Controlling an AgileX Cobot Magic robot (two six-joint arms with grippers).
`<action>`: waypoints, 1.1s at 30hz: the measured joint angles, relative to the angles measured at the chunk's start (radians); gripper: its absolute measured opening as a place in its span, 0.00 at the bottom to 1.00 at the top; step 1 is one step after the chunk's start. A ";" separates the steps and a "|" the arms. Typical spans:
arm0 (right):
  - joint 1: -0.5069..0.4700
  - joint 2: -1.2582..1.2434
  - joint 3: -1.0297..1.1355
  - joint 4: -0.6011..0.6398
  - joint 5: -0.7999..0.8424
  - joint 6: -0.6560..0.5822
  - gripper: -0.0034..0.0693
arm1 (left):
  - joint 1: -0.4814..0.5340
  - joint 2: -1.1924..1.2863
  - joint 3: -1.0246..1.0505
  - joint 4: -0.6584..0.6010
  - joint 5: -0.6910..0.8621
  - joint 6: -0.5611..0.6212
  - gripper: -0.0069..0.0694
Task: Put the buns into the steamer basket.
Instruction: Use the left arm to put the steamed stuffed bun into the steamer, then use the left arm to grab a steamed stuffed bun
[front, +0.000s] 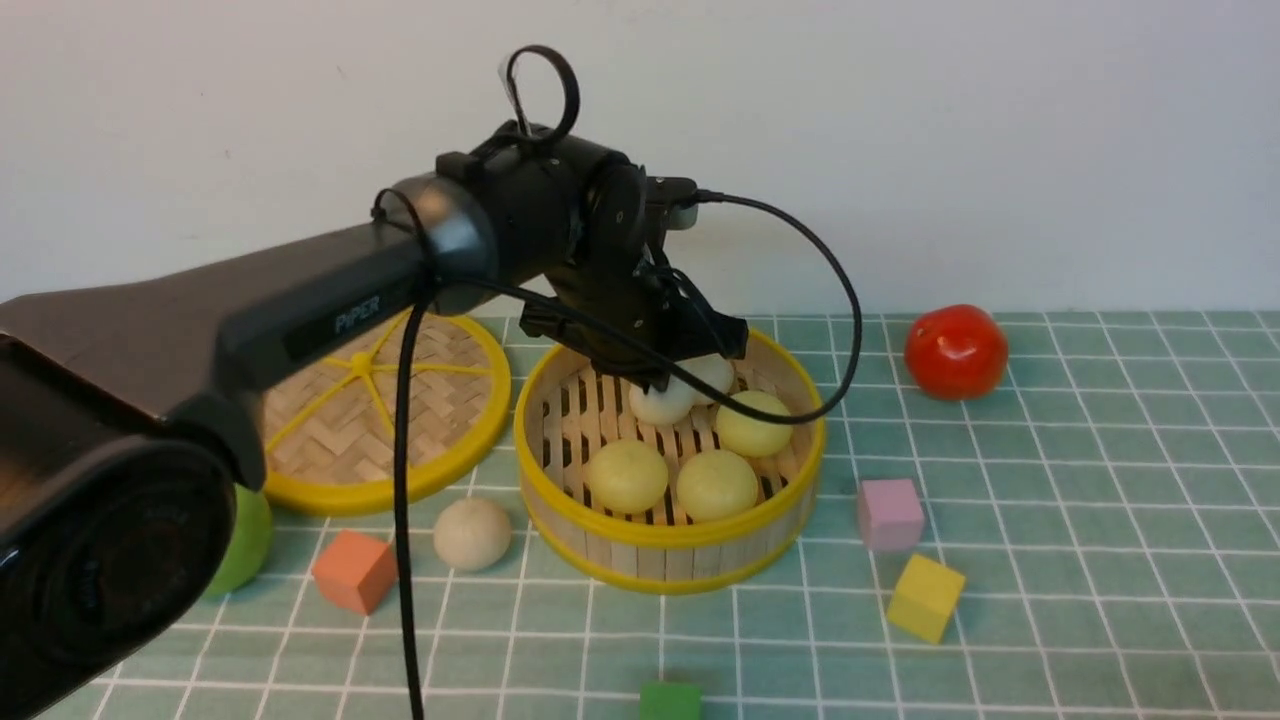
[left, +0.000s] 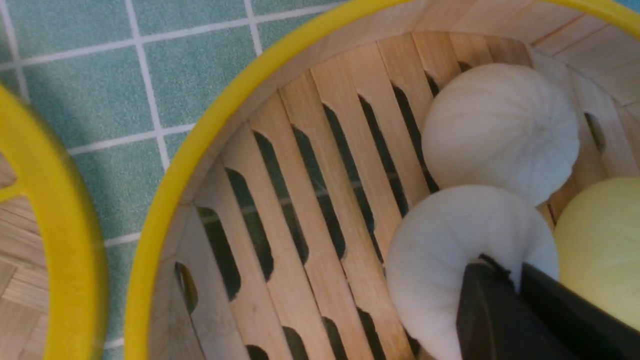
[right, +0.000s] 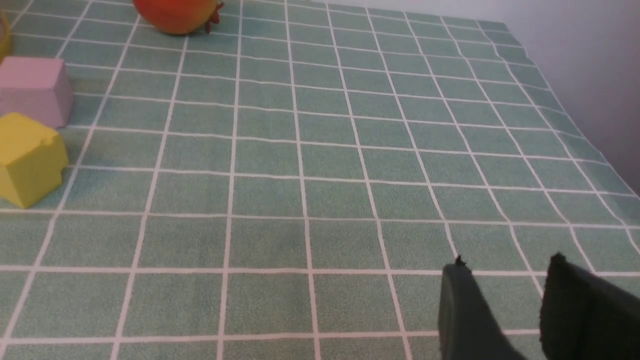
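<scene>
While the left claw (front: 668, 372) reaches down into the steamer basket (front: 668, 545), its fingers sit nearly together on top of a white bun (left: 450, 260); whether they grip it, cannot tell. Second white bun (left: 500, 127) and three yellow-green buns (front: 716, 484) lie in the basket. Sixth bun (front: 472, 533) sits on the cloth near the basket. Right claw (right: 505, 280) hangs slightly parted over bare cloth, holding nothing.
</scene>
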 joint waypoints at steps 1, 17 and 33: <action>0.000 0.000 0.000 0.000 0.000 0.000 0.37 | 0.000 0.000 0.000 -0.001 0.000 0.000 0.09; 0.000 0.000 0.000 0.000 0.000 0.000 0.37 | 0.000 0.013 -0.001 -0.032 0.055 -0.001 0.12; 0.000 0.000 0.000 0.000 0.000 0.000 0.37 | 0.002 -0.124 -0.003 0.115 0.276 -0.024 0.70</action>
